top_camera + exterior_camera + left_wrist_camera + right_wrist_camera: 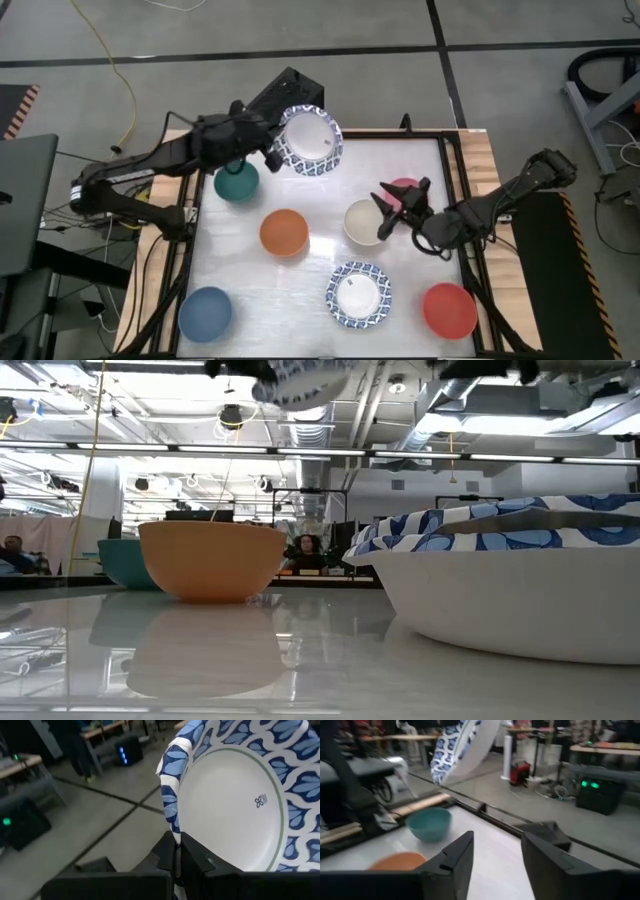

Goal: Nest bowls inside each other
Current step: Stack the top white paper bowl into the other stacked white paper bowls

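Note:
My left gripper (272,155) is shut on a white bowl with a blue patterned rim (310,140), held high over the table's far left. Below it, a green bowl (236,182) and an orange bowl (284,232) rest on their bases. My right gripper (386,212) hangs open above the right side of a cream bowl (360,222), with nothing between its fingers, and partly hides a pink bowl (404,185). Another blue-rimmed bowl (357,294), a red bowl (449,309) and a blue bowl (205,313) stand along the near side. My left gripper pinches the patterned rim (172,827) of the bowl at one spot, one finger inside the bowl and one outside. The fingers come nearly level from the table's left. The bowl is lifted clear of the table and tilted, its white inside (235,810) partly turned toward the gripper.
Raised dark rails (455,180) frame the white table top. In the low view the near blue-rimmed bowl (520,590) shows two patterned rims, one inside the other. Free surface lies in the far middle (390,160) and between the orange and blue bowls.

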